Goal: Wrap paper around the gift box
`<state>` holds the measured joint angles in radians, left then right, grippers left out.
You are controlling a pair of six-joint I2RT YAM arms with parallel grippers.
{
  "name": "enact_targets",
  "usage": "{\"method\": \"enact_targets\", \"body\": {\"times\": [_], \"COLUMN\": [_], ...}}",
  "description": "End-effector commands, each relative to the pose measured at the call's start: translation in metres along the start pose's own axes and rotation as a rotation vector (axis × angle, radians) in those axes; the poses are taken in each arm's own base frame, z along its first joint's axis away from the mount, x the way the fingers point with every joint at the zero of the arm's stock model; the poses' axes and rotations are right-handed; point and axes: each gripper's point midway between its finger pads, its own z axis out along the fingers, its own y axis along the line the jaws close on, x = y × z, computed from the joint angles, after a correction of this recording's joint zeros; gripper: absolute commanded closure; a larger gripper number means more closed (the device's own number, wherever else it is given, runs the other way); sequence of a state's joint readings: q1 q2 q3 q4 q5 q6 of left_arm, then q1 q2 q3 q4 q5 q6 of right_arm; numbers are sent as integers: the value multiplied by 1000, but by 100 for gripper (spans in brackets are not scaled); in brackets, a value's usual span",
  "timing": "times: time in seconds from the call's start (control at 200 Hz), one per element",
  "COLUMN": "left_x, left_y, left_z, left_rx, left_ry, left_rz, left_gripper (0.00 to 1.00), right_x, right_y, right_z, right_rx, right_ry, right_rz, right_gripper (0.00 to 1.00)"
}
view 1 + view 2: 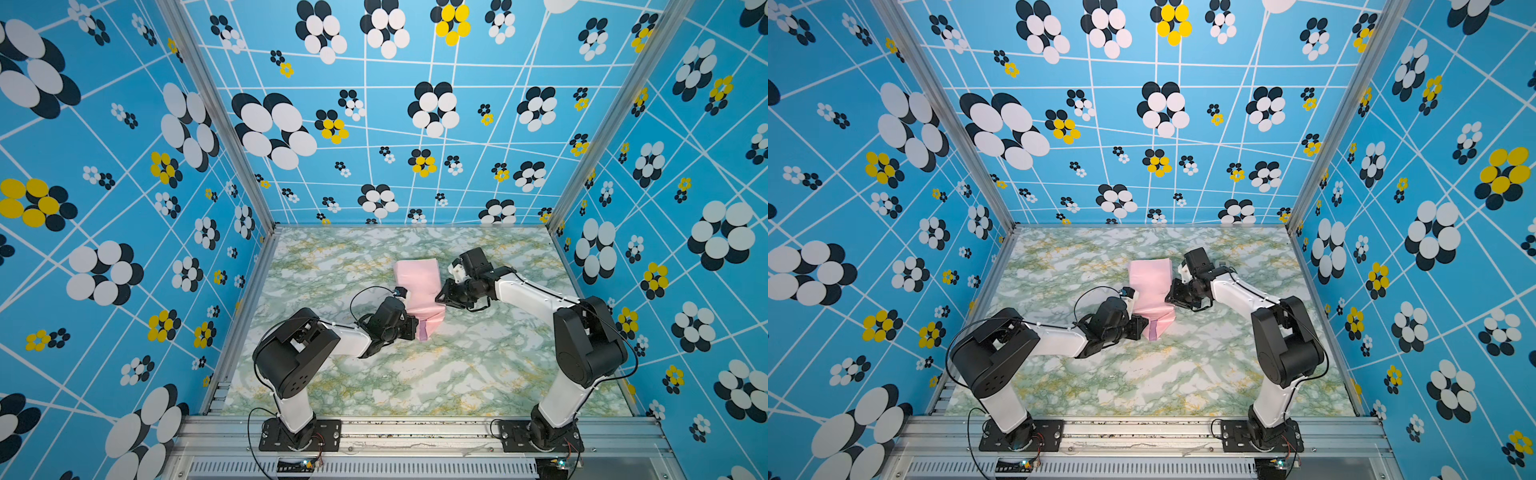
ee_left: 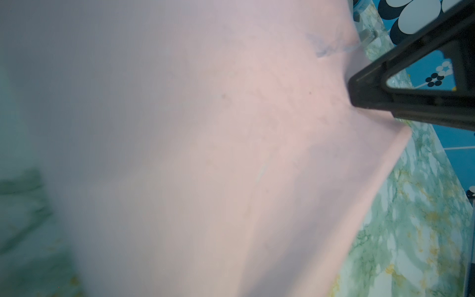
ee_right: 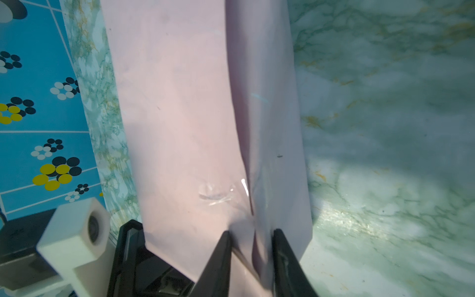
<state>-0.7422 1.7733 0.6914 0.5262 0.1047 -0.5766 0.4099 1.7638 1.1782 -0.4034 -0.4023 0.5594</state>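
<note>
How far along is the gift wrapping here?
Done: the paper is folded into a sleeve, with clear tape at the seam; the gift box is not visible, presumably inside. In hand: the right gripper pinches a fold, and the left gripper touches the near end. Left: both ends look unfolded.

A thin, pale pink paper (image 1: pixel 1151 282), folded into a long bundle, lies on the green-veined marble bench (image 1: pixel 1183 374) between the two claws. The black left claw (image 1: pixel 1141 325) touches its near end, just beside a lilac strip (image 1: pixel 1153 331). The black right claw (image 1: pixel 1171 296) meets the opposite edge, farther back.
</note>
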Motion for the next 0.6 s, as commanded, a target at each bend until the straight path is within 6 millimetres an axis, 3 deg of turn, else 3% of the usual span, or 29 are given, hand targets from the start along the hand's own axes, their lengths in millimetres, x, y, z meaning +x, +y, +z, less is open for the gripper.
{"method": "enact_targets", "body": {"times": [0.0, 0.09, 0.17, 0.315, 0.595], "left_x": [1, 6, 7, 9, 10], "left_y": [14, 19, 22, 23, 21], "left_z": [6, 9, 11, 10, 5], "left_rx": [-56, -72, -79, -80, -74], "left_ry": [-37, -33, -38, -35, -34], "left_rz": [8, 11, 13, 13, 31], "left_gripper": [85, 84, 84, 83, 80], "right_x": [28, 27, 25, 15, 22], "right_y": [-20, -17, -14, -6, 14], "right_z": [9, 7, 2, -23, -70], "right_rx": [53, 43, 38, 50, 93], "right_ry": [82, 73, 55, -29, -195], "right_rz": [51, 47, 36, -21, -204], "right_gripper": [71, 68, 60, 47, 42]}}
